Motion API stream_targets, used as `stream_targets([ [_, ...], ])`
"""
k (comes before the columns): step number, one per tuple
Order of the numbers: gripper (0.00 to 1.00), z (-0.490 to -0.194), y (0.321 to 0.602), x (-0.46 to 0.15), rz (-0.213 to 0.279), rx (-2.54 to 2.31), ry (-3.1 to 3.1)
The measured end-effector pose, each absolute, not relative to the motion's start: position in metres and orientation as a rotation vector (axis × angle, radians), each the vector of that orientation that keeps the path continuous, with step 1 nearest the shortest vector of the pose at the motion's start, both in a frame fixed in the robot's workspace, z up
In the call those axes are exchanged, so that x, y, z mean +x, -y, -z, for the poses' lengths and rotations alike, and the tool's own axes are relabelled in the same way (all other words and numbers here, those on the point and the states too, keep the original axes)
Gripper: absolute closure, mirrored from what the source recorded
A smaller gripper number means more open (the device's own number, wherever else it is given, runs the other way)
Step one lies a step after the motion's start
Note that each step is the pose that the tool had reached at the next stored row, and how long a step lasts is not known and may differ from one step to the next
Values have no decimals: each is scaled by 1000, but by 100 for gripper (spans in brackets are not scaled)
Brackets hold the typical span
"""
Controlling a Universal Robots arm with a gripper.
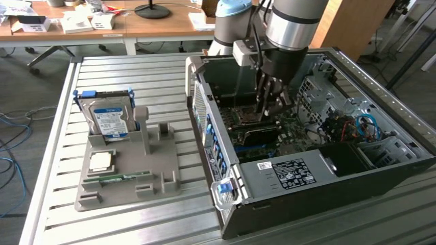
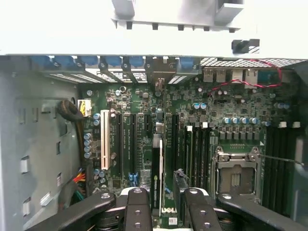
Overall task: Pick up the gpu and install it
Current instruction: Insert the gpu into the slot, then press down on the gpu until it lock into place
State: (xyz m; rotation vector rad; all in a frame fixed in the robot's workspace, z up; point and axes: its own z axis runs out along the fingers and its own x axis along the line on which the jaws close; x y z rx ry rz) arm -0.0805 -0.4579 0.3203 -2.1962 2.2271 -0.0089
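The gpu (image 2: pixel 159 180) stands edge-on between the gripper (image 2: pixel 163 202) fingers at the lower middle of the wrist view, jaws held partly apart and clear of its thin body, so it's not held and stands in a motherboard slot, though I can't tell if it's seated. In the exterior view the computer case (image 1: pixel 307 173) lies open at centre-right around it. The grey tray (image 1: pixel 129 178) at left holds the hard drive (image 1: pixel 109 120), a processor (image 1: pixel 101 162) and a memory stick (image 1: pixel 122 178).

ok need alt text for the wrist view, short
The empty gripper is over the gpu, which stands edge-on in an expansion slot of a green motherboard inside an open computer case. An empty CPU socket sits to one side, red cables near the rear ports.
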Motion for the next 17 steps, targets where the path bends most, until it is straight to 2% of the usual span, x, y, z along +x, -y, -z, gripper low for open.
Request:
stream_targets([
  [10,67,-343,458,-80,9,-2196,-2227],
  [17,67,-343,458,-80,9,-2196,-2227],
])
